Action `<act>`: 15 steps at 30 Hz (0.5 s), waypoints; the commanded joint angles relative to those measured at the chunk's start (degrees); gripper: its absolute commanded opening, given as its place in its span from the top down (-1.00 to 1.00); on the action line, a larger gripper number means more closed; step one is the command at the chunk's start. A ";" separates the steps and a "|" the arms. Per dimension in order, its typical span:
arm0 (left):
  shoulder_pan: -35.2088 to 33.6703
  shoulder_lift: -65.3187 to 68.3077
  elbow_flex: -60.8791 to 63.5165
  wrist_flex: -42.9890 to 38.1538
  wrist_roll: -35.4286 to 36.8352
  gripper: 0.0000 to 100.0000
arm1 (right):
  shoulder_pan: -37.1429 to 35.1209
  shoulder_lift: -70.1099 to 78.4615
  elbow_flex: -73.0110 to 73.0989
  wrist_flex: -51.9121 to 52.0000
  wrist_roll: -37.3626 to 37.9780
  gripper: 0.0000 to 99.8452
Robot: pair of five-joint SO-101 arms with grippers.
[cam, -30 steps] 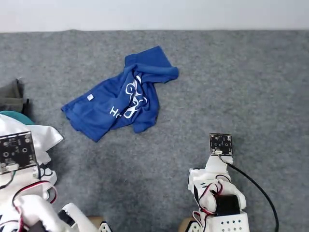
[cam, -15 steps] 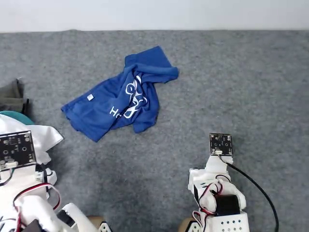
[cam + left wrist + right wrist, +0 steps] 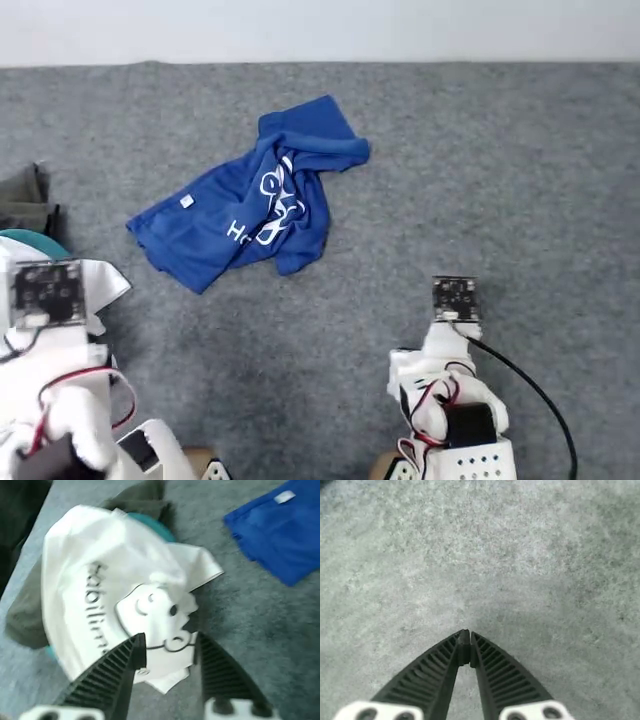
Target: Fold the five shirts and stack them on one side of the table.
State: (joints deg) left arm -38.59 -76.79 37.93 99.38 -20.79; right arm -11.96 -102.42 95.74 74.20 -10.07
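A crumpled blue shirt (image 3: 250, 205) with white print lies on the grey table, left of the middle; its edge (image 3: 280, 535) also appears in the left wrist view. At the table's left edge sits a pile topped by a folded white shirt (image 3: 115, 585) with dark print, with a teal shirt (image 3: 150, 522) and a dark grey-olive shirt (image 3: 25, 615) under it. My left gripper (image 3: 167, 642) is open just above the white shirt's near corner. My right gripper (image 3: 465, 636) is shut over bare table with nothing in it.
The left arm (image 3: 48, 292) stands over the pile at the front left, the right arm (image 3: 455, 300) at the front, right of centre. The grey felt table (image 3: 500, 170) is bare to the right of the blue shirt. A white wall borders the far edge.
The left arm has shifted slightly to the right and come down a little. The right arm has hardly moved. The blue shirt has stayed put.
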 commanded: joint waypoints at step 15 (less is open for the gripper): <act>26.29 51.78 -21.58 -11.69 11.34 0.81 | -15.43 -0.75 0.70 0.31 -0.53 0.98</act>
State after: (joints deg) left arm -12.92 -32.13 23.25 91.30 -9.98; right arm -28.04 -102.42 95.74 74.20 -10.07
